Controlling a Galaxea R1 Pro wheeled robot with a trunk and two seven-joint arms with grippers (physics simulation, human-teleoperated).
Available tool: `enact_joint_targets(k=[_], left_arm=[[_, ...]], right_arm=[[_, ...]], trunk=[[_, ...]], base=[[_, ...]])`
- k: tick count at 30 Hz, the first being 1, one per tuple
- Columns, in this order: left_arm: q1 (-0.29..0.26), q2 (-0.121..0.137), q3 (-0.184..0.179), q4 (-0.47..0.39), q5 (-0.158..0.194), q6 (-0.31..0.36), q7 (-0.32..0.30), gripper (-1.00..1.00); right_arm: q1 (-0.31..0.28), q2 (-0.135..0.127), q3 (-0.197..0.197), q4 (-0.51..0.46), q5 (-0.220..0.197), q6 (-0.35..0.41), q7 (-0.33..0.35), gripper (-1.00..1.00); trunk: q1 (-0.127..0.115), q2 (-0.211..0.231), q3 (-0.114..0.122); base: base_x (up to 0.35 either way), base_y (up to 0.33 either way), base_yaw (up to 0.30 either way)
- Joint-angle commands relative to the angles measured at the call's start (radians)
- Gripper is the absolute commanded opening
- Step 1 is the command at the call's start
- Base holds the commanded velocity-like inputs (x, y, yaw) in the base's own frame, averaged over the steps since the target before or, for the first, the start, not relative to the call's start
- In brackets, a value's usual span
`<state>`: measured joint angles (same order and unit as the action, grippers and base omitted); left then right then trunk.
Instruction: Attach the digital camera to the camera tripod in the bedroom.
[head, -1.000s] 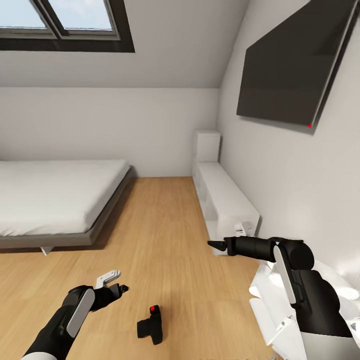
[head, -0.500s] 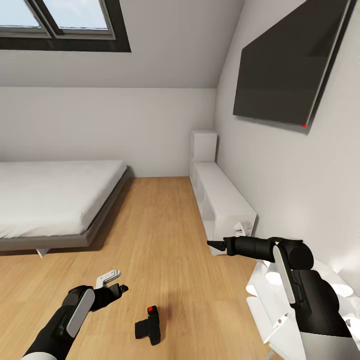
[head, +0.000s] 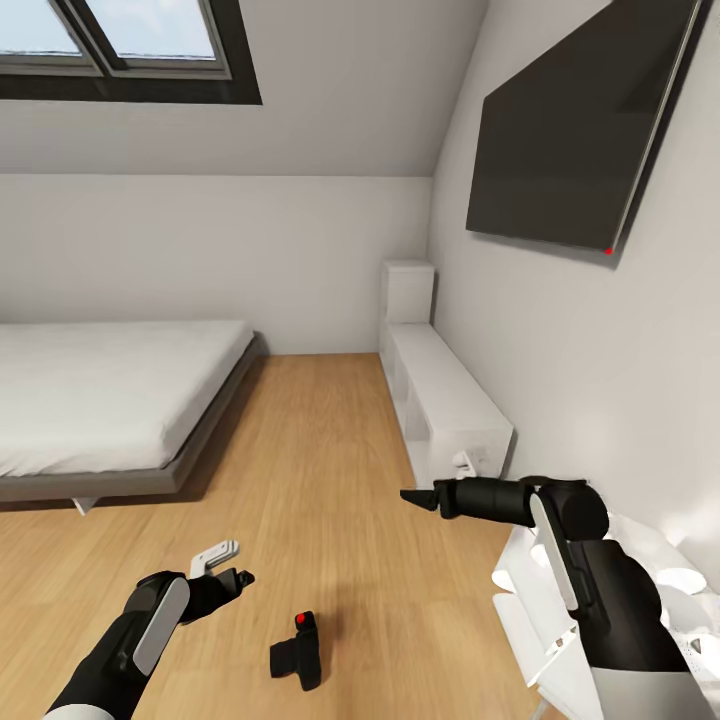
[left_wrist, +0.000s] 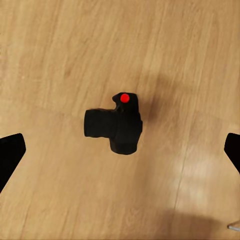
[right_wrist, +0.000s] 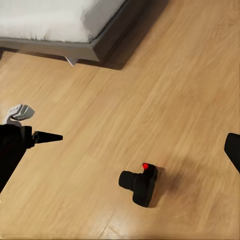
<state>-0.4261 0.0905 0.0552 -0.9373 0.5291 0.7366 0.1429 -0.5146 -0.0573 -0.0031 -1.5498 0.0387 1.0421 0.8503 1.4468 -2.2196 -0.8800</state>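
Work on the task has barely begun: the digital camera (head: 298, 651) lies on the wood floor (head: 330, 470) of the bedroom, near the foot of the bed (head: 110, 395), touched by neither hand. The left hand (head: 243, 577) hovers above it with fingers spread wide and empty, camera centred between them in the left wrist view. The right hand (head: 411, 496) hangs well apart, also wide and empty; picking up, carrying and mounting on the tripod all remain.
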Motion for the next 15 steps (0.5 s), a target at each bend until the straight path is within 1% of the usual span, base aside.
enact_joint_targets(k=[1,2,5,15], left_arm=[[0.0,0.0,0.0,-0.001,0.011,0.004,0.009,1.0],[0.0,0.0,0.0,-0.001,0.011,0.004,0.01,1.0],[0.0,0.0,0.0,-0.002,0.011,0.004,0.01,1.0],[0.0,0.0,0.0,-0.001,0.011,0.004,0.011,1.0]], right_arm=[[-0.001,0.0,0.005,0.0,0.005,0.005,0.005,1.0],[-0.001,0.0,0.014,0.0,0.005,0.005,0.006,1.0],[-0.001,0.0,0.023,0.001,0.004,0.005,0.006,1.0],[-0.001,0.001,0.026,0.002,0.004,0.005,0.004,1.0]], trunk=[[0.0,0.0,-0.001],[0.004,-0.007,-0.004],[0.015,-0.028,-0.014],[0.053,-0.098,-0.045]], base=[[0.0,0.0,0.0],[0.0,0.0,0.0],[0.0,0.0,0.0],[0.0,0.0,0.0]])
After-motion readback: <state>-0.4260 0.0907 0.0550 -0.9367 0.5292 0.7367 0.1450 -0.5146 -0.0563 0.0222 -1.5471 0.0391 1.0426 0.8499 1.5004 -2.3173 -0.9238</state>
